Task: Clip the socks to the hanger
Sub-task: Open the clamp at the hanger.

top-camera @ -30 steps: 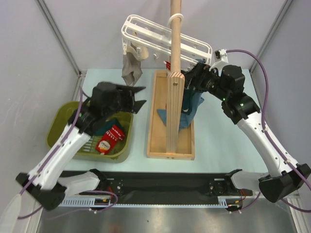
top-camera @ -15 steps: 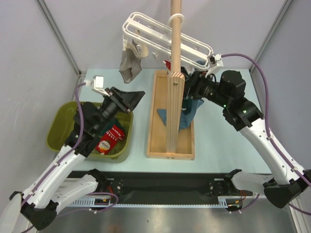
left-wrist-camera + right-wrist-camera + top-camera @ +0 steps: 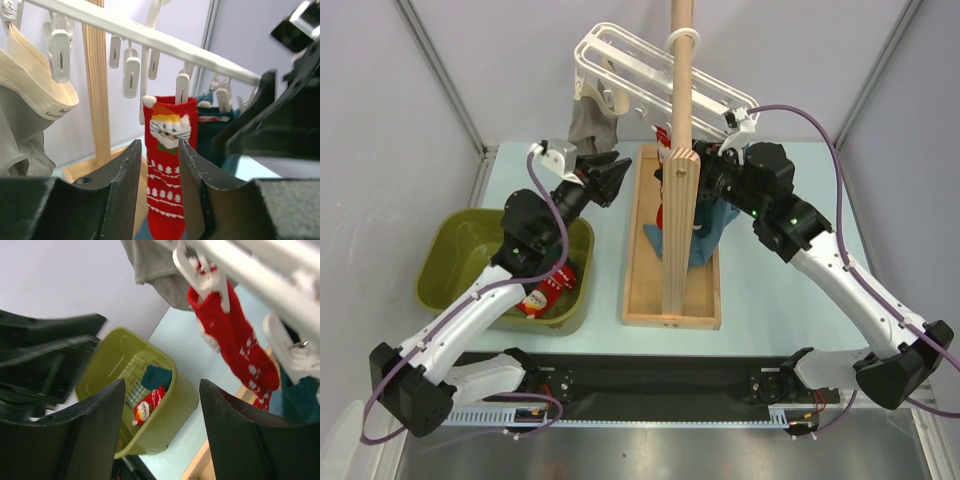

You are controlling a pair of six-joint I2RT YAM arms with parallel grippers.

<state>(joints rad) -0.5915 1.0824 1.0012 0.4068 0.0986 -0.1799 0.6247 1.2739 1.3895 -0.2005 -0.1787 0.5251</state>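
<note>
the beige sock [image 3: 35, 90], at nine o'clock in the left wrist view, bears small dark print on its cuff, cut off: roughly "be…" above "sunsh…".

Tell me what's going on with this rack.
Both arms are raised at the white hanger. The left gripper and the right gripper are open and empty, facing the hanging red sock clipped to it. A loose red sock and a teal sock lie in the green basket, not yet hung.
</note>
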